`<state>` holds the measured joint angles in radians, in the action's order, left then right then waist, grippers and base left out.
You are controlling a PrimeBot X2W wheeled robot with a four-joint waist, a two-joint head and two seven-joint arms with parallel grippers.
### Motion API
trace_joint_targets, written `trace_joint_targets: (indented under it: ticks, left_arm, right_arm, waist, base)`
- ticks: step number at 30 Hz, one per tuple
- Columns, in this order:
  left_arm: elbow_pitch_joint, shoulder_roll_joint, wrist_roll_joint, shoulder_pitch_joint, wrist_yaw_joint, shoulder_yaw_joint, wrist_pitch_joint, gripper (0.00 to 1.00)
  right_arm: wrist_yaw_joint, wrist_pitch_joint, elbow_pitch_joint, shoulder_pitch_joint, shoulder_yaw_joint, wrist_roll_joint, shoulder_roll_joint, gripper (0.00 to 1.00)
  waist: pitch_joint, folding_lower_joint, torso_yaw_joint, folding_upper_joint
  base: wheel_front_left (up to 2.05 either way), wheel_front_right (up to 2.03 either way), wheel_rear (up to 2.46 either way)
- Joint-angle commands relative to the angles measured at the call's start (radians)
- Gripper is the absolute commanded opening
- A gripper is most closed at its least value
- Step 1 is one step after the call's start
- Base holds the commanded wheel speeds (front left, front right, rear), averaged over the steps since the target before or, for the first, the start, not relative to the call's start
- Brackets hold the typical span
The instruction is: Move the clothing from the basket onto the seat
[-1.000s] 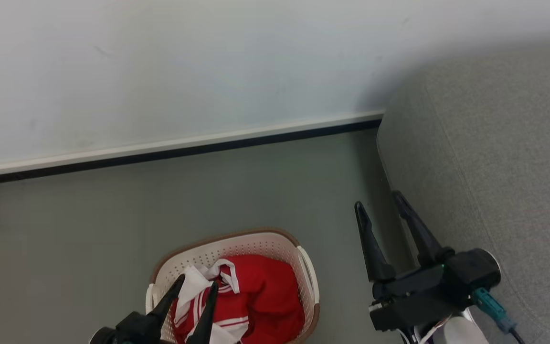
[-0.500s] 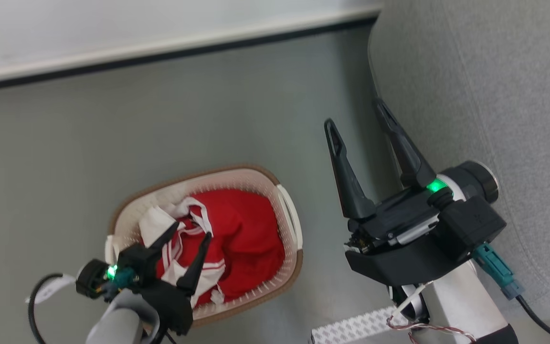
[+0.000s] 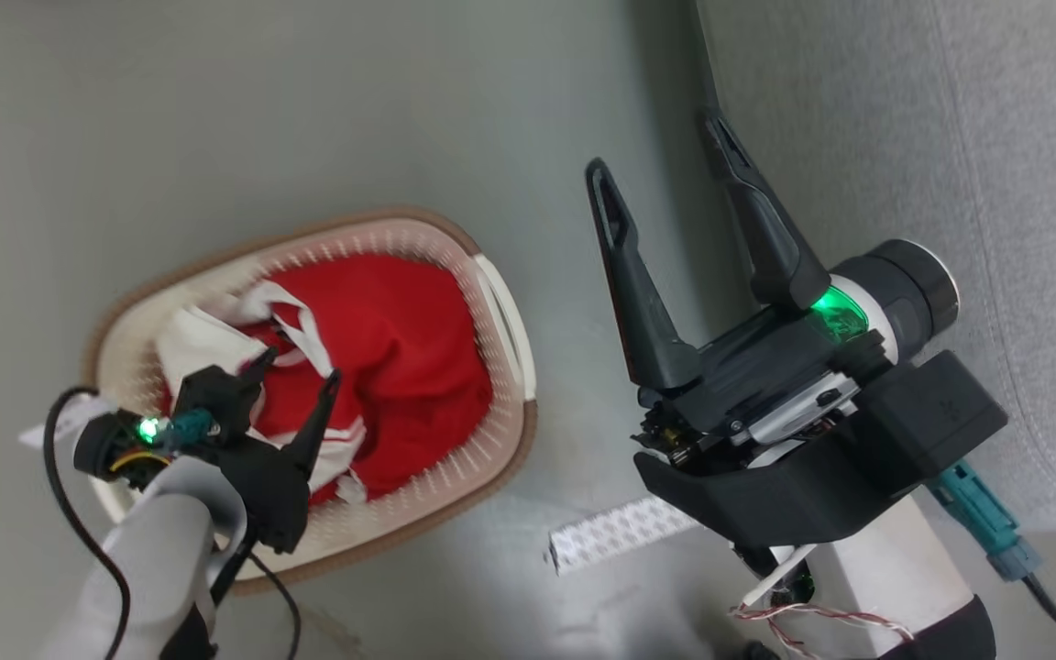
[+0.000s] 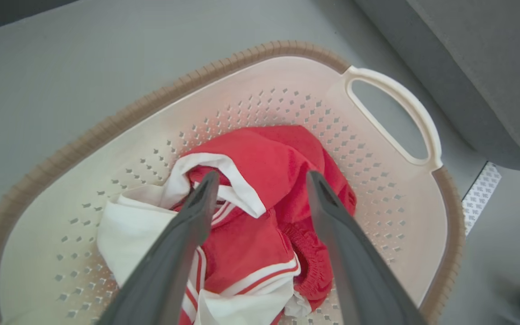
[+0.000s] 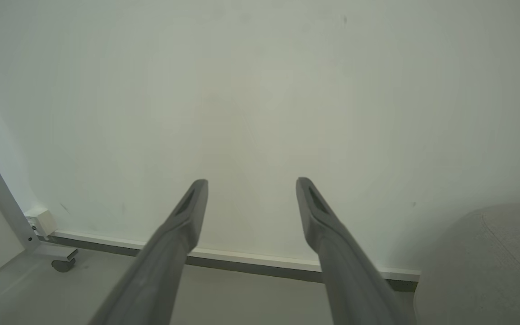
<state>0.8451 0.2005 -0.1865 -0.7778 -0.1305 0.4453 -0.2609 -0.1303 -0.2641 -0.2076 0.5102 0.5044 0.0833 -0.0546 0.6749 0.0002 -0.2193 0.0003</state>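
Observation:
The cream basket (image 3: 502,323) with a brown rim stands on the grey floor and holds the clothing (image 3: 400,339), bright red fabric with white trim. My left gripper (image 3: 301,367) hangs open just above the pile, fingers pointing down into the basket. In the left wrist view the left gripper (image 4: 262,176) straddles a red and white fold of the clothing (image 4: 264,149) inside the basket (image 4: 264,85). My right gripper (image 3: 654,144) is open and empty, raised beside the light grey seat (image 3: 950,137). In the right wrist view the right gripper (image 5: 251,183) faces a white wall.
A white patterned strip (image 3: 620,532) lies on the floor between basket and seat. The seat's edge (image 4: 490,67) is close to the basket's white handle (image 4: 395,95). Ahead of the right arm are a wall, a skirting board (image 5: 242,259) and a castor foot (image 5: 63,264).
The head camera has tilted down, so wall and skirting board have left its picture. The left gripper stays open over the clothing. The right gripper remains open.

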Motion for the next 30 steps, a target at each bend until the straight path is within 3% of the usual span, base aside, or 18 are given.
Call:
trace_joint_targets:
  ticks: [1, 11, 21, 30]
  left_arm:
    - [0.023, 0.020, -0.006, -0.029, 0.000, 0.016, -0.005, 1.00]
    - [0.130, 0.076, -0.050, -0.167, 0.000, 0.073, -0.005, 1.00]
    - [0.241, 0.072, -0.105, -0.257, 0.000, 0.172, 0.000, 1.00]
    - [0.248, 0.073, -0.188, -0.286, 0.000, 0.284, -0.002, 1.00]
  right_arm:
    - [-0.001, -0.001, -0.008, 0.021, 0.005, 0.015, 0.005, 1.00]
    - [-0.001, -0.001, -0.060, 0.045, 0.004, 0.096, 0.006, 1.00]
    - [-0.001, -0.001, -0.085, 0.058, 0.014, 0.142, 0.005, 1.00]
    - [-0.001, -0.001, -0.090, 0.062, 0.013, 0.159, 0.005, 1.00]
  waist:
    - [0.101, -0.0002, -0.068, -0.0003]
    - [0.219, -0.0002, -0.127, -0.0003]
    - [0.275, -0.0002, -0.163, -0.0003]
    - [0.292, -0.0002, -0.167, -0.0003]
  base:
    - [0.00, 0.00, 0.00]
    - [0.00, 0.00, 0.00]
    - [0.00, 0.00, 0.00]
    - [0.00, 0.00, 0.00]
